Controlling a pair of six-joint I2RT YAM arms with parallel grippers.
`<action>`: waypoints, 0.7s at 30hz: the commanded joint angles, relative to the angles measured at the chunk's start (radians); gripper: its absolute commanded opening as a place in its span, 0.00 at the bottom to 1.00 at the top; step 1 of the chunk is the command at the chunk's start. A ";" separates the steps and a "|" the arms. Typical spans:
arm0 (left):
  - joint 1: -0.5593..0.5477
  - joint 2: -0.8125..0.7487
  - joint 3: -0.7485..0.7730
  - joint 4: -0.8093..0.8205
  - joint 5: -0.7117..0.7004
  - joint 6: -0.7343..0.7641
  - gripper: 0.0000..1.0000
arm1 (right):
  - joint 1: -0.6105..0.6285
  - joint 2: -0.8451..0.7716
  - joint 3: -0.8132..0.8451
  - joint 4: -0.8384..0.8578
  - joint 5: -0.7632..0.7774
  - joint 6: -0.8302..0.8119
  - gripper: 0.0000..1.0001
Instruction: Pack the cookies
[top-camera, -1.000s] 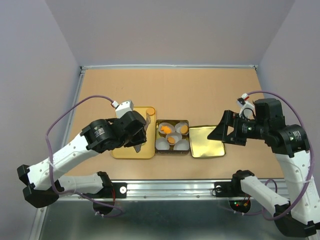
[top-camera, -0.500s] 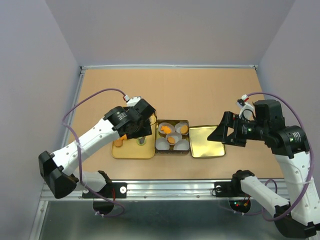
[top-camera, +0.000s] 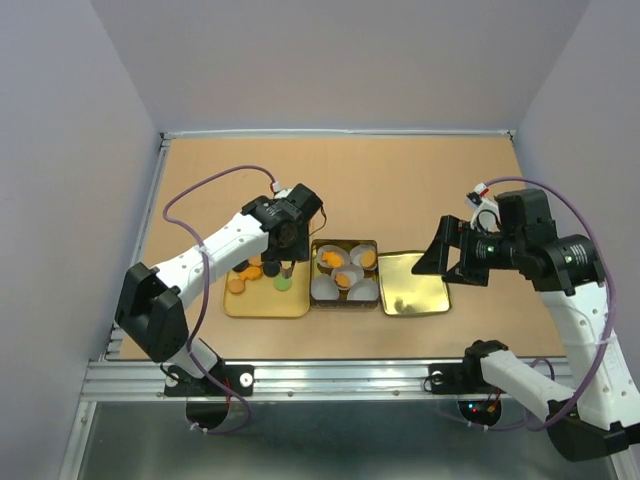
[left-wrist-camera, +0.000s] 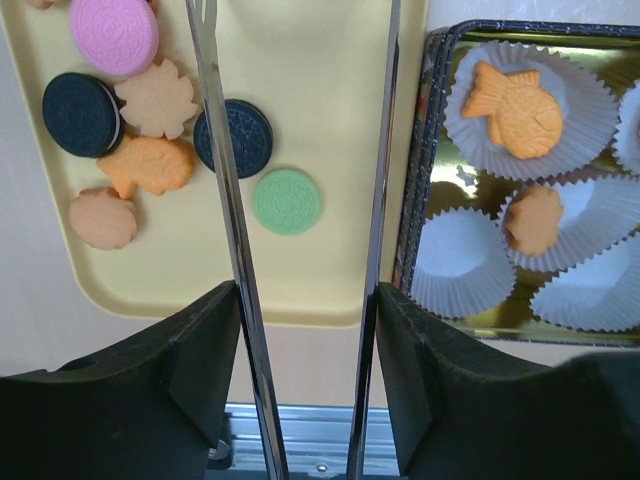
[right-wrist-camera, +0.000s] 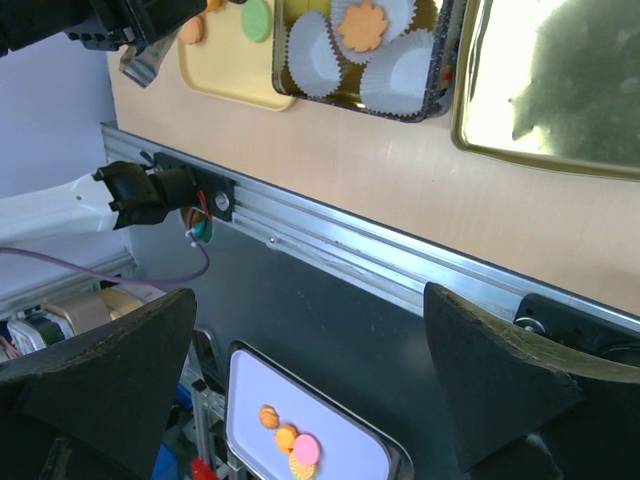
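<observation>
cookies (top-camera: 247, 272) lie on a yellow tray (top-camera: 265, 305) left of centre in the top view. more sit in white paper cups (top-camera: 325, 288) inside a dark-rimmed tin (top-camera: 345, 241), and a gold lid (top-camera: 415, 290) rests just beside the tin on its right. the left gripper (top-camera: 287, 268) hangs over the tray's right part, its arm reaching in from the near left. the right gripper (top-camera: 438, 262) is held above the lid, pointing left.

the left wrist view looks straight down. two thin metal fingers (left-wrist-camera: 225, 150) stand apart with nothing between them. a pink cookie (left-wrist-camera: 114, 35), two black sandwich cookies (left-wrist-camera: 82, 113), a green cookie (left-wrist-camera: 287, 200) and several orange shaped ones lie loose on the tray. one black cookie is partly hidden behind the left finger. the patterns pressed into the pink, black and green ones are plain to see. a fish-shaped cookie (left-wrist-camera: 518, 110) fills one cup in the tin.

the right wrist view shows its broad dark fingers (right-wrist-camera: 90, 370) spread wide and empty, above the table's near edge and its metal rail (right-wrist-camera: 380, 250).
</observation>
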 joint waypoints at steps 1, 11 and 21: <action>0.024 0.057 0.062 0.054 0.007 0.096 0.63 | 0.010 0.028 0.027 0.065 0.034 -0.024 1.00; 0.038 0.194 0.178 0.069 0.055 0.173 0.60 | 0.024 0.096 0.084 0.087 0.096 -0.042 1.00; 0.042 0.205 0.211 0.037 0.073 0.163 0.50 | 0.052 0.114 0.108 0.088 0.117 -0.051 1.00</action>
